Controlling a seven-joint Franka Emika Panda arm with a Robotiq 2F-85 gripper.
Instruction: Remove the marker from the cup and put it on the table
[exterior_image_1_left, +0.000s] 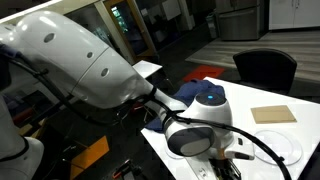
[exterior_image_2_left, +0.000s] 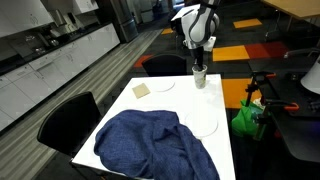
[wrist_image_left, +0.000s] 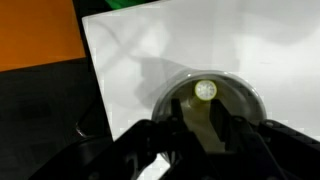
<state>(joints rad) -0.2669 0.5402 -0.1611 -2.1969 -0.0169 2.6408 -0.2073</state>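
The cup (wrist_image_left: 251, 101) stands on the white table (wrist_image_left: 130, 60), close to its edge. The yellow marker (wrist_image_left: 205, 91) stands upright in it, and I see its round end from above. In the wrist view my gripper (wrist_image_left: 205, 116) reaches down into the cup with a dark finger close on each side of the marker, not shut on it. In an exterior view the gripper (exterior_image_2_left: 199, 66) hangs straight down over the cup (exterior_image_2_left: 200, 81) at the far end of the table (exterior_image_2_left: 150, 105). The marker is too small to see there.
A blue cloth (exterior_image_2_left: 150, 145) covers the near half of the table. White plates (exterior_image_2_left: 203, 124) (exterior_image_2_left: 163, 85) and a tan square (exterior_image_2_left: 141, 89) lie around the cup. Black chairs (exterior_image_2_left: 65, 120) (exterior_image_2_left: 165, 65) stand at the table's sides. A green object (exterior_image_2_left: 245, 118) sits beside the table.
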